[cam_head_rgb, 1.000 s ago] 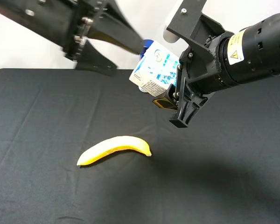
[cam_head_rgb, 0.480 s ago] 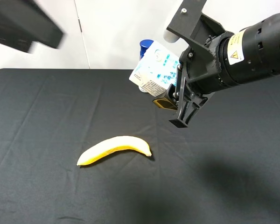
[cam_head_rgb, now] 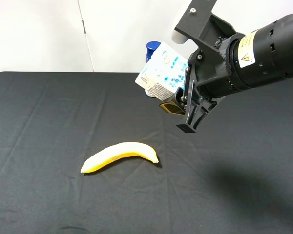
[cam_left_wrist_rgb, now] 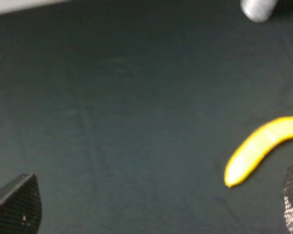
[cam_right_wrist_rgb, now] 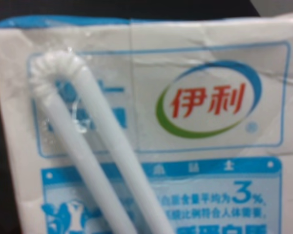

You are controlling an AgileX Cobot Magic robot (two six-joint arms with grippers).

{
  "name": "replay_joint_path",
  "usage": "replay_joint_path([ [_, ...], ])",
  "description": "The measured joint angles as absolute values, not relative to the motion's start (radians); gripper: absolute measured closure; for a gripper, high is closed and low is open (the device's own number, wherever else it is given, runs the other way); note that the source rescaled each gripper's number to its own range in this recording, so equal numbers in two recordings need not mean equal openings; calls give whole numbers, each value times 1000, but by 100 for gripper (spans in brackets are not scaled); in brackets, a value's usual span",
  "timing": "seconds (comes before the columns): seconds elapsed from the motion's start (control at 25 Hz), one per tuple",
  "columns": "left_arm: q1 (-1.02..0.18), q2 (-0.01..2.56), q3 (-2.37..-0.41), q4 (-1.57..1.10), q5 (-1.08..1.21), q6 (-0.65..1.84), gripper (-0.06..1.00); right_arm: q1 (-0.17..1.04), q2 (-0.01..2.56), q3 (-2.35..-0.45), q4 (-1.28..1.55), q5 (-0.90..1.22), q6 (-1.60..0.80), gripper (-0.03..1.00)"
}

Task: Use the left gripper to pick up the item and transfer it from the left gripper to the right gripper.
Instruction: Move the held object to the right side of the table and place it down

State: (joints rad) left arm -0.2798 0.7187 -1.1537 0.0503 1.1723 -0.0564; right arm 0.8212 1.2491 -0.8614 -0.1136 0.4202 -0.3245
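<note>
From the high camera, the right gripper [cam_head_rgb: 179, 112], a black angular claw on a thick black arm bearing a white label with a yellow warning triangle [cam_head_rgb: 245, 51], hangs above the far, right-of-middle part of the black cloth-covered table [cam_head_rgb: 49, 122]. Its fingers are closed against a small white rectangular carton with teal-blue print [cam_head_rgb: 163, 73], which is tilted and held in the air, clear of the cloth. Just behind the carton shows the blue cap of a white spray can [cam_head_rgb: 152, 48]. A curved yellow banana [cam_head_rgb: 119, 155] lies on the cloth, nearer and to the left, well apart from the claw

In the left wrist view, the left gripper [cam_left_wrist_rgb: 154, 207] shows only two black textured fingertips [cam_left_wrist_rgb: 17, 204], spread wide with nothing but bare cloth between them. The banana lies on the cloth near one fingertip. A blurred pale round shape [cam_left_wrist_rgb: 258, 9] sits far off; what it is cannot be told

In the right wrist view, the carton fills the picture. A thin white straw in a clear wrapper [cam_right_wrist_rgb: 88, 146] lies slantwise on its face, beside a red logo ringed in green and blue [cam_right_wrist_rgb: 207, 100]. The fingers themselves are out of sight here
</note>
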Motion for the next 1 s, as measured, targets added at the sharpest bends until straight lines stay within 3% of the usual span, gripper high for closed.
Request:
replay_joint_path([
  [0.2, -280, 556, -1084, 123, 1172, -94, -3, 821, 1249, -861, -114, 420, -324, 96],
  [0.64, -280, 183, -658, 60, 1172, -41, -3, 821, 1249, -861, -114, 420, -286, 96],
  [1.0, -280, 65, -531, 60, 1151, 0, -3, 821, 1249, -861, -114, 421, -242, 97],
])
